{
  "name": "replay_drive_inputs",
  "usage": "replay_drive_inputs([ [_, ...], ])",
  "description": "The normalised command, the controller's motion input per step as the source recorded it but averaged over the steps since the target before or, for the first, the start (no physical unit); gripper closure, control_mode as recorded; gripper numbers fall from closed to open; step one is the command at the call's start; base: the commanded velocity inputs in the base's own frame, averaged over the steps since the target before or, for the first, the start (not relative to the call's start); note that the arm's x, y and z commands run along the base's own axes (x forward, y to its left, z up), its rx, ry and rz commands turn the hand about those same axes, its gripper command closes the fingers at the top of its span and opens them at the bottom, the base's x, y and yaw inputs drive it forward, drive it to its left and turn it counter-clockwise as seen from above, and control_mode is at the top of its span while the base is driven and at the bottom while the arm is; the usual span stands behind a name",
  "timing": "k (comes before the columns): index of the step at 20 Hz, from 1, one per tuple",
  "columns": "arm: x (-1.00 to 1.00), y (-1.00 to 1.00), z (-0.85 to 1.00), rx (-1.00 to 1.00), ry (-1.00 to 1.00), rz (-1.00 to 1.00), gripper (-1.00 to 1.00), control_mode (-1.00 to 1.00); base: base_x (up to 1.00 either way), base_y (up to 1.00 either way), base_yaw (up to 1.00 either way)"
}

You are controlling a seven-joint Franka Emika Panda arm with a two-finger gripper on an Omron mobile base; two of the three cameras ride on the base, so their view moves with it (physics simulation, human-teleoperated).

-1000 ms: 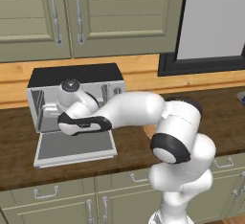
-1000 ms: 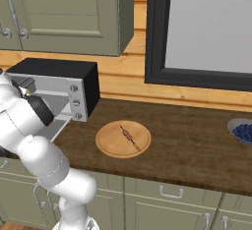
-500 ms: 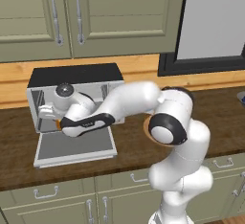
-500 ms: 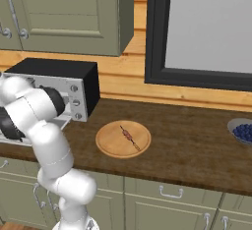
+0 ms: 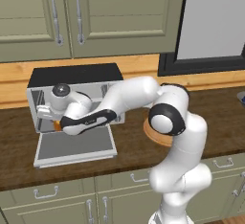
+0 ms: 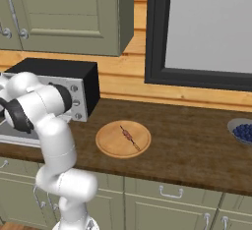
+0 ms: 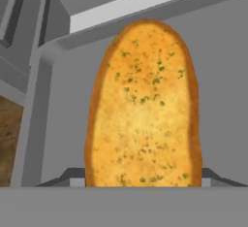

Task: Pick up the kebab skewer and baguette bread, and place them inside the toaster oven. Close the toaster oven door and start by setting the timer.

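Note:
The toaster oven (image 5: 72, 74) stands at the back left of the counter with its door (image 5: 74, 146) folded down flat. My gripper (image 5: 49, 114) reaches into the oven's mouth at its left side and is shut on the baguette bread (image 7: 143, 109). In the hand view the golden loaf sits between the dark fingertips (image 7: 72, 175), over the grey oven interior. An orange bit of the baguette bread (image 5: 57, 125) shows under the hand. The kebab skewer (image 6: 129, 138) lies on a round wooden plate (image 6: 110, 145) to the right of the oven.
The oven's knobs (image 6: 75, 102) run down its right front. A bowl of blueberries (image 6: 243, 131) sits at the counter's far right. Upper cabinets hang above the oven, and a dark-framed window is on the back wall. My elbow hangs well to the left of the plate.
The hand has kept the baguette bread about where it was in the oven opening, and the elbow has swung up. The skewer and plate have not moved.

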Motion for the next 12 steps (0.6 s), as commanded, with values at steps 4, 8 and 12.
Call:
replay_drive_inputs([
  [4,0.05,0.0,-0.17,0.09,0.01,-0.03,1.0,-1.0,0.0,0.0,0.0],
  [8,0.15,-0.02,-0.14,0.08,0.02,-0.01,1.0,-1.0,0.0,0.0,0.0],
  [12,0.21,-0.11,-0.06,0.08,0.03,0.0,1.0,-1.0,0.0,0.0,0.0],
])
